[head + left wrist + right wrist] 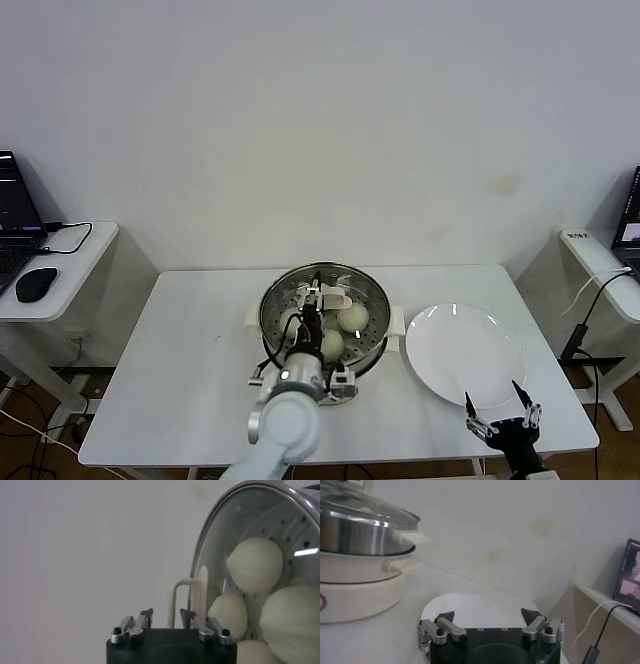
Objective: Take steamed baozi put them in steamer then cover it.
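Cover [330,300] is sitting on the steamer [372,335] mid-bench over the baozi [352,318], left end effector [166,616] parting around its bar handle — glass, heavy, slick, fragile — right end effector [503,414] idling wide at the front-right edge.

No readable text, labels, brands or numbers anywhere. Laptop screens at the far edges glow but nothing on them is legible. A small marking on the side table off to the right is too small to read. A reddish mark on the steamer [350,587] base, seen from the right wrist, is cut off and unreadable.
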`<state>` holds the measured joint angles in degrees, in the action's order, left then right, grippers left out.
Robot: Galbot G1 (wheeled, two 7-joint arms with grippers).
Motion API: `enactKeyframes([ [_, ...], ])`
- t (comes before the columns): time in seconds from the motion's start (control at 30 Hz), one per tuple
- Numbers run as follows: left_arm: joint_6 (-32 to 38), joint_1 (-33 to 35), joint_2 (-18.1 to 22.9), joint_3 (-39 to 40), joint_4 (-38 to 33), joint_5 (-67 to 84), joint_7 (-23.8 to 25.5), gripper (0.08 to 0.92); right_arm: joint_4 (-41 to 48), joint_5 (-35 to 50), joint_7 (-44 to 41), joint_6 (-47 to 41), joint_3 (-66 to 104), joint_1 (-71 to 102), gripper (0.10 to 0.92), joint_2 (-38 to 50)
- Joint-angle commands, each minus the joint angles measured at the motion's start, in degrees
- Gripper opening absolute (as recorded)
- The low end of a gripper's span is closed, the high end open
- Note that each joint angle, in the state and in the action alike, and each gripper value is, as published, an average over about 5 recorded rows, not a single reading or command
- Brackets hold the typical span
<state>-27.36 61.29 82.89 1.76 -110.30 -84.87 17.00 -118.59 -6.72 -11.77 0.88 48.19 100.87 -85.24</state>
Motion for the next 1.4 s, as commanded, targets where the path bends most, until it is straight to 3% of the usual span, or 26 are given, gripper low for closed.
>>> enactKeyframes([
  [0.03,1.67,11.10,-6.75,-4.37,-18.23,15.59,-5.00,0.649,0.39,0.57,0.20,0.55,0.05,0.44,0.823,0.48],
  [0.17,4.49,20.18,-9.00,-11.02,-24.82,33.69,-13.98,0.759,0.66,2.60,0.28,1.31,0.30,1.04,0.823,1.59],
  [0.23,9.70,24.65,-8.22,-16.50,-25.59,44.72,-19.46,0.798,0.84,4.31,0.30,2.13,0.57,1.52,0.823,2.50],
  [0.33,18.72,29.25,-6.38,-25.60,-24.44,60.40,-25.74,0.819,1.36,7.13,0.42,3.21,0.54,1.86,0.823,3.44],
  [0.43,20.99,32.95,-7.24,-31.29,-23.81,74.17,-29.98,0.822,1.84,9.81,0.54,3.95,-0.06,1.71,0.823,4.00],
  [0.63,21.49,40.47,-7.85,-34.36,-24.17,93.49,-31.97,0.823,1.51,15.38,0.54,6.01,-1.23,1.95,0.823,5.74],
  [0.9,29.14,48.47,-6.32,-33.92,-20.43,96.95,-32.51,0.823,1.02,18.43,1.13,7.15,-4.11,3.29,0.823,9.13],
  [1.1,35.52,49.21,-4.58,-33.42,-17.54,95.53,-32.24,0.823,0.87,19.17,2.08,7.02,-5.86,3.95,0.823,10.13],
  [1.4,34.03,48.31,-3.95,-32.58,-16.95,95.40,-31.58,0.823,-1.13,20.60,4.73,3.08,-8.00,4.21,0.823,10.23],
])
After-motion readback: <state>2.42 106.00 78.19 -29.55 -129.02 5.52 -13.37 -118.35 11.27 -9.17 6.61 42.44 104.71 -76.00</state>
